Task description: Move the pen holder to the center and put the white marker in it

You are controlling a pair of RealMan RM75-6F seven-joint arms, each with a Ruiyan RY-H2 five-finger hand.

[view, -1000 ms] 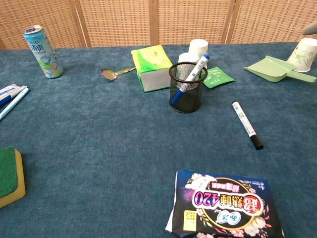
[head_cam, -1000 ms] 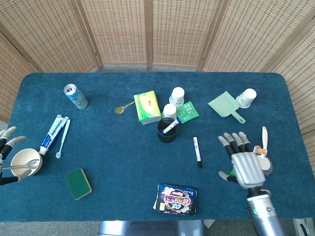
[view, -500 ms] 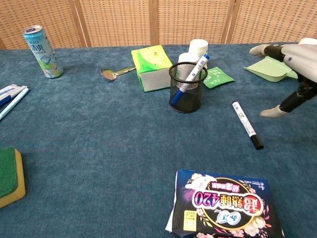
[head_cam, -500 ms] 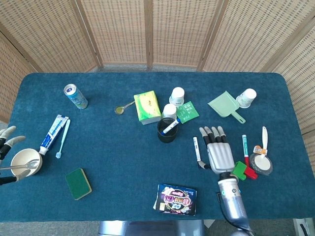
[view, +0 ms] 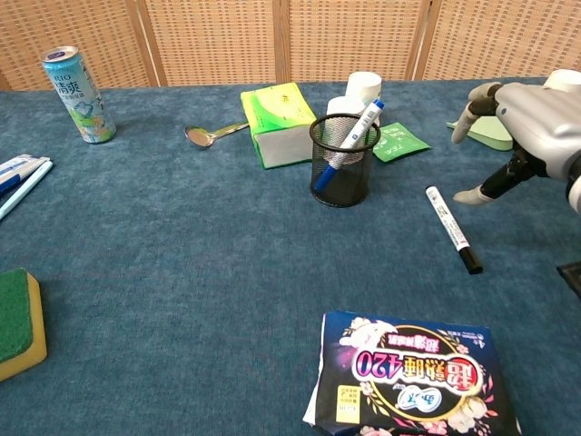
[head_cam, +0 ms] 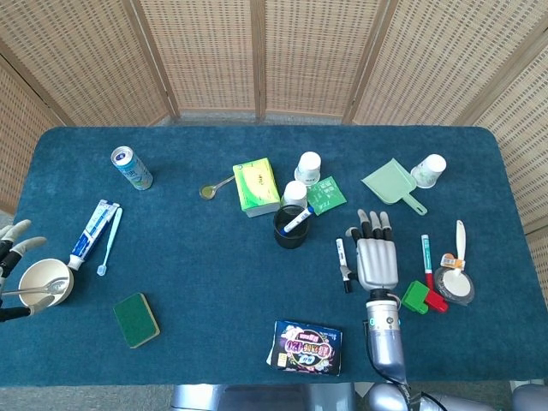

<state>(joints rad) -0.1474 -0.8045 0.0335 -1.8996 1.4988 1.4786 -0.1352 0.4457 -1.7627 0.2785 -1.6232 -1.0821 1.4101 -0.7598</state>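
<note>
The white marker [head_cam: 343, 264] lies flat on the blue counter [head_cam: 214, 257], right of the middle, its long axis running near to far: the black cap end points toward the near edge and the white end toward the far side, tilted a little left at the far end in the chest view. The black mesh pen holder [head_cam: 290, 228] stands upright near the middle of the counter, left of the marker and a bit farther back, with a blue-and-white pen [view: 349, 143] leaning in it, top toward the right. The right hand [head_cam: 375, 257] hovers just right of the marker, palm down, fingers spread and pointing toward the far side, holding nothing; in the chest view its thumb hangs above the counter close to the marker without touching it. The left hand [head_cam: 10, 248] shows at the left edge by a white bowl [head_cam: 43, 281], fingers apart and empty. A green tissue pack [head_cam: 255, 186] sits just beyond the holder.
</note>
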